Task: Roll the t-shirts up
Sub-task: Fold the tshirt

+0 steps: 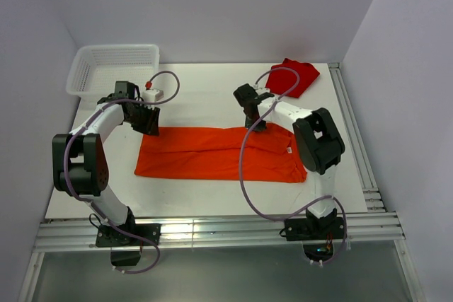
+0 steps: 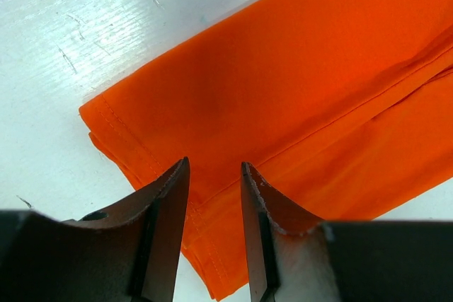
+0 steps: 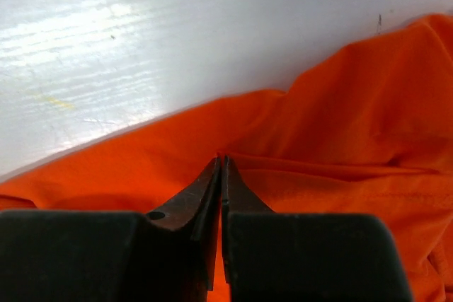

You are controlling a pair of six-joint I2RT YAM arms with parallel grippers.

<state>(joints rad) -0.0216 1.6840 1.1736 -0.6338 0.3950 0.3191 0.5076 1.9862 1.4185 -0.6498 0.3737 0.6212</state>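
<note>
The orange t-shirt (image 1: 219,153) lies folded into a long strip across the table. My left gripper (image 1: 151,126) hovers open over its far left corner; in the left wrist view the two fingers straddle the stitched hem (image 2: 177,196) of the orange t-shirt (image 2: 297,83), and my left gripper (image 2: 214,167) holds nothing. My right gripper (image 1: 255,126) is at the strip's far edge, right of the middle. In the right wrist view my right gripper (image 3: 222,159) is shut, pinching a ridge of the orange t-shirt (image 3: 354,139). The darker red t-shirt (image 1: 294,77) lies crumpled at the far right.
A white mesh basket (image 1: 106,68) stands at the far left corner. Metal rails run along the right edge (image 1: 354,139) and the front edge (image 1: 212,231).
</note>
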